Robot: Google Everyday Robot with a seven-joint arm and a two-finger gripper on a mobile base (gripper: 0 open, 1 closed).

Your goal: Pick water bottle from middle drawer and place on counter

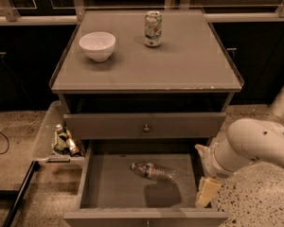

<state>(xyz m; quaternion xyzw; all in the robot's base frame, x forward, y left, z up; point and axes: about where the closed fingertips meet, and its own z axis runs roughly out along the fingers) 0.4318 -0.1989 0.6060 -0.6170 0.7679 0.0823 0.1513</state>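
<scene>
Glossy counter [180, 65] bearing bowl [97, 45] and can [153, 28]; speckled floor [260, 209]; pincer [207, 192] at right wall of middle drawer [114, 186], fully open

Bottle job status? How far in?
Done: the drawer stands open, with the bottle lying on its side inside it. In hand: the end effector hangs by the drawer's right side, apart from the bottle and holding nothing. Left: grasp, lift, and place on the counter, which has bare room in front of the bowl and can.
</scene>
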